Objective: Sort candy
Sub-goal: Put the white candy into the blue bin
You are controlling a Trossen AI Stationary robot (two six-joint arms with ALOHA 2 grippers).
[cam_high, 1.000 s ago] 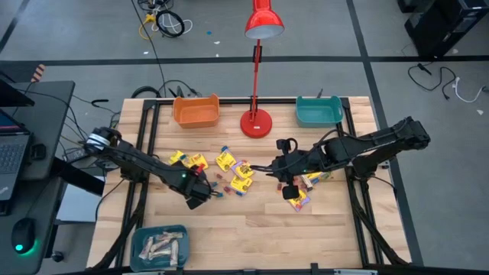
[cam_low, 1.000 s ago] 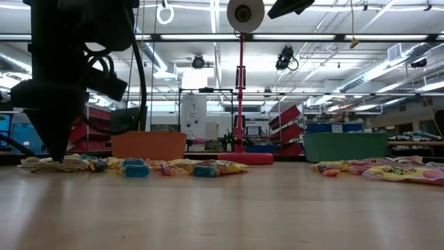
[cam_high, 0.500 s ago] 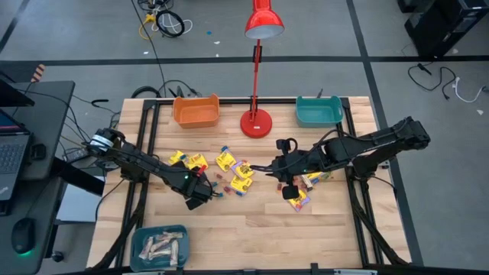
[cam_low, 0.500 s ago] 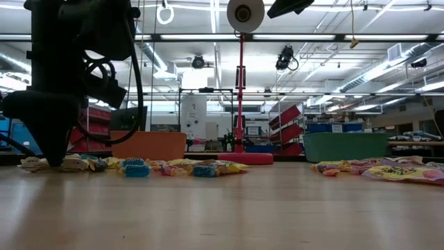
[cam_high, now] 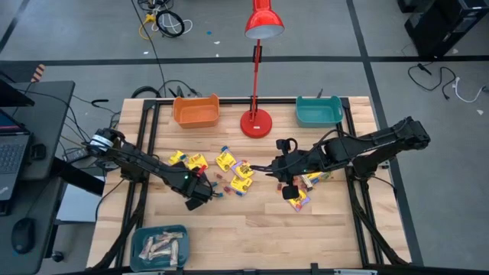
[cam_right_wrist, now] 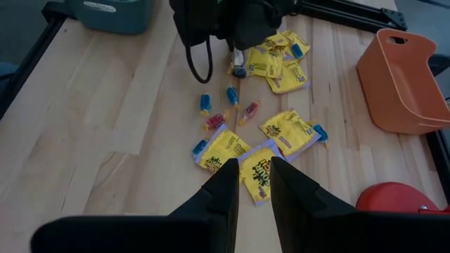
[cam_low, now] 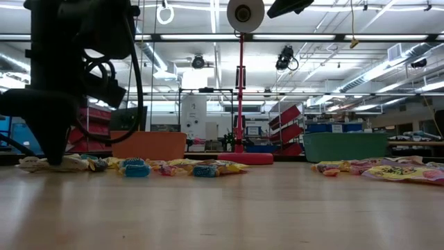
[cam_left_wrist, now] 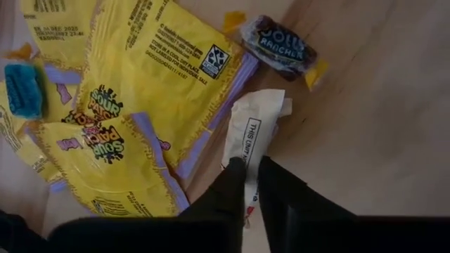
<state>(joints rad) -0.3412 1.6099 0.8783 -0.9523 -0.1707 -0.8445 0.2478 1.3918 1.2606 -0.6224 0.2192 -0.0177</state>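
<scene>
Beyond the pale wooden table (cam_high: pixel 252 221) lay a grey floor, and a red desk lamp (cam_high: pixel 257 114) stood at the table's far edge, taken as the landmark for what follows. An orange plastic bin (cam_high: pixel 196 111) sat just to the lamp's left and a teal plastic bin (cam_high: pixel 318 111) to its right.

Most of the candy, yellow square packets with dark print (cam_high: pixel 225 160) mixed with tiny red and blue wrapped pieces (cam_right_wrist: pixel 226 105), was scattered on the wood in front of the lamp, slightly to its left. More yellow packets (cam_high: pixel 299 198) lay in front of it to the right.

The left gripper (cam_left_wrist: pixel 251 174) was down at the table, forward and left of the lamp, its fingers pinched on the end of a pale white-wrapped bar (cam_left_wrist: pixel 252 130) that lay beside the packets, near a dark purple wrapped sweet (cam_left_wrist: pixel 280 43).

The right gripper (cam_right_wrist: pixel 252 176) hung above the candy on the lamp's right, its fingers a narrow gap apart and holding nothing.

A teal tray of pale bars (cam_high: pixel 159 246) sat at the near edge, far left of the lamp.
</scene>
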